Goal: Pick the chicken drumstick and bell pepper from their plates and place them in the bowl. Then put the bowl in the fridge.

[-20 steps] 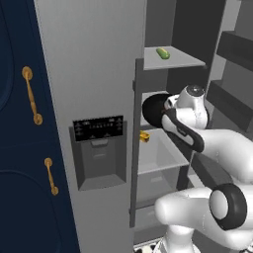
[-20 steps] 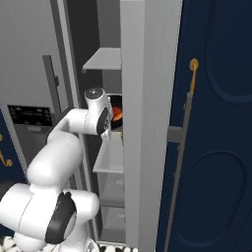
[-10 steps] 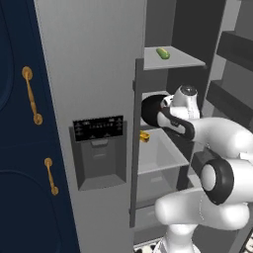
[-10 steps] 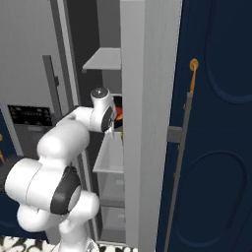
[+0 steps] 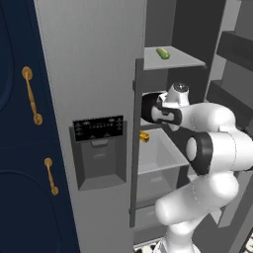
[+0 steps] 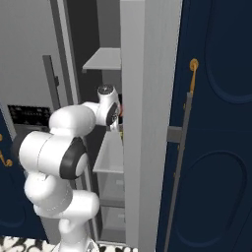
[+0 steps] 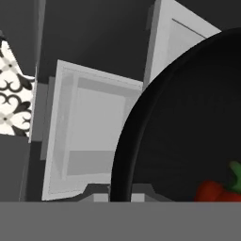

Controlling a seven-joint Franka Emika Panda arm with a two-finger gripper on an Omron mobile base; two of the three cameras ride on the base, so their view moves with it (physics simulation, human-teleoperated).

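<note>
Inside the open fridge [image 5: 99, 64], just above the front edge of a middle grey shelf [image 5: 160, 155], the black bowl [image 7: 188, 127] hung at the end of the arm. In the hand view its dark curved wall stood close before the camera, and the red bell pepper [image 7: 219, 190] with its green stalk lay against the bowl's inner wall at the lower right. The chicken drumstick could not be made out in that view. In the left base view the bowl [image 5: 148, 106] showed as a dark round shape just behind the edge of the fridge door, beside the wrist. The gripper [image 5: 157, 111] was fully closed; its fingertips were hidden, so the grip itself could not be seen, but the bowl sat right at the hand. A small golden thing [image 5: 144, 136] rested at the left back corner of the middle shelf, and a green item [image 5: 162, 53] lay on the top shelf [image 5: 173, 60] toward its back.

Compared with a second ago, the elbow had swung up and toward the base, the forearm now lying nearly level, while the hand and bowl moved a little further into the fridge. The navy cabinet [image 5: 20, 148] with brass handles [image 5: 31, 95] stood unchanged to the left.
</note>
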